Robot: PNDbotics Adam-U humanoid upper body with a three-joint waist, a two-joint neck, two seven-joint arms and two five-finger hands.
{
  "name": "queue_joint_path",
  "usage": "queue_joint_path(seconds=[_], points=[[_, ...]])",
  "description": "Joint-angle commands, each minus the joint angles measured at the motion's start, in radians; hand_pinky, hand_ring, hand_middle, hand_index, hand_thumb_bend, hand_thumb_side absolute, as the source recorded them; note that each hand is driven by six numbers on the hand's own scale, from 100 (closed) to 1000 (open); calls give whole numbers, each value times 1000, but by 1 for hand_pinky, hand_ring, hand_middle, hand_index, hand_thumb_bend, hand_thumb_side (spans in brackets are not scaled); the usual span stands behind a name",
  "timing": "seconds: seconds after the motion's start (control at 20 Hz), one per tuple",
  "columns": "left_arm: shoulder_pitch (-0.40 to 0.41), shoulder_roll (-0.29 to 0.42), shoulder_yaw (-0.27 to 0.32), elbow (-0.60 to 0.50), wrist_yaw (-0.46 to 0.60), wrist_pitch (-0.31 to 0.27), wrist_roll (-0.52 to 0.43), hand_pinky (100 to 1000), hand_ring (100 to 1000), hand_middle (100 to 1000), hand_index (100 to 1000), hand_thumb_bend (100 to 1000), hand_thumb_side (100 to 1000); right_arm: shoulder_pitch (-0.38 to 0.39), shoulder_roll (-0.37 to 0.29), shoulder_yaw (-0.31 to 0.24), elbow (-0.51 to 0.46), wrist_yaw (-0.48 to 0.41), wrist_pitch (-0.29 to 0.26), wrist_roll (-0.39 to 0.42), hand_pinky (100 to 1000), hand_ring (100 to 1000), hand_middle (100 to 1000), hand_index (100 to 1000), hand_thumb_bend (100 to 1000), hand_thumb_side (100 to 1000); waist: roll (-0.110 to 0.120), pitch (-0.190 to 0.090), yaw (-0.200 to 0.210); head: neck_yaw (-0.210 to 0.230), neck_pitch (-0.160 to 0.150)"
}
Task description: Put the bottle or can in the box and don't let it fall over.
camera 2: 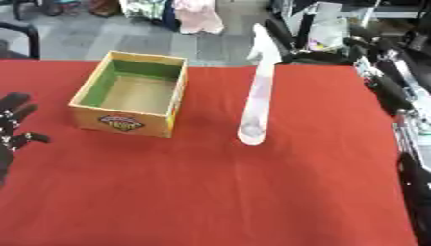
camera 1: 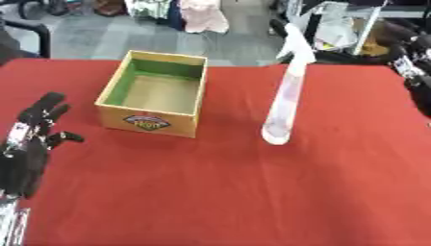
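A tall, pale spray bottle (camera 1: 285, 98) with a white trigger head stands upright on the red table (camera 1: 219, 192), right of centre. To its left sits an open wooden box (camera 1: 150, 121) with green inner walls, a label on its front and nothing inside. My left hand (camera 1: 33, 139) hovers open above the table's left edge, fingers up, well left of the box. My right hand (camera 2: 383, 84) shows only as a dark shape at the right edge, apart from the bottle. Neither hand touches anything.
The red cloth reaches the front and both sides. Behind the far edge are grey floor, a black chair (camera 1: 33, 33), hanging clothes (camera 1: 202, 14) and dark equipment (camera 1: 336, 29) at the back right.
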Motion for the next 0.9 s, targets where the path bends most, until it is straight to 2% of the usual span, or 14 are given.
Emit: queue_joint_path(seconds=[0.05, 0.45, 0.9], points=[[-7, 7, -5, -11, 0, -3, -7, 591, 1000, 969, 1000, 169, 966, -49, -4, -4, 41, 37, 18, -49, 797, 977, 1000, 930, 100, 548, 6, -12, 5, -11, 2], [-7, 5, -15, -6, 5, -8, -19, 592, 1000, 969, 1000, 166, 967, -140, 28, 0, 149, 186, 48, -155, 809, 979, 1000, 947, 100, 549, 17, -14, 23, -35, 2], [-10, 2, -21, -1, 9, -10, -27, 593, 1000, 969, 1000, 166, 966, -179, 58, 2, 223, 293, 51, -218, 832, 983, 1000, 963, 100, 567, 22, -16, 40, -52, 6]])
